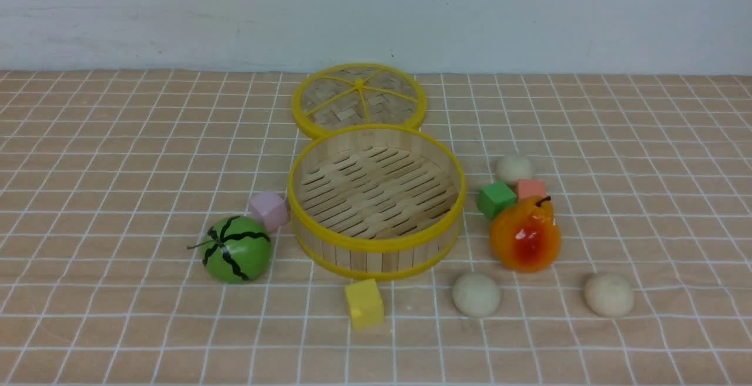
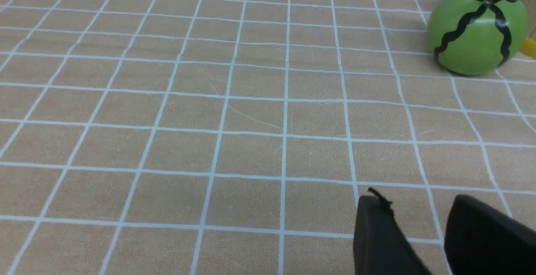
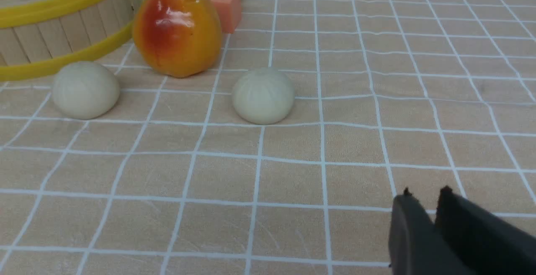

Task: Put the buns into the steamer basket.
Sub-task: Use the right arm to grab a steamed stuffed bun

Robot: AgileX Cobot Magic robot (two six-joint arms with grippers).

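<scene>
You have all three buns [image 1: 476, 295] on the tabletop, right and lower right of frame, outside the steamer basket [image 1: 376, 245] at centre. Left gripper [image 2: 414, 208] released, empty; right gripper [image 3: 425, 193] barely parted, empty.

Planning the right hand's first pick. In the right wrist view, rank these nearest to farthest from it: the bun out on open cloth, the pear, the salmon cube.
From the right hand:
1. Bun, alone on open cloth.
2. Pear, beside the basket.
3. Salmon cube, just behind the pear.
</scene>
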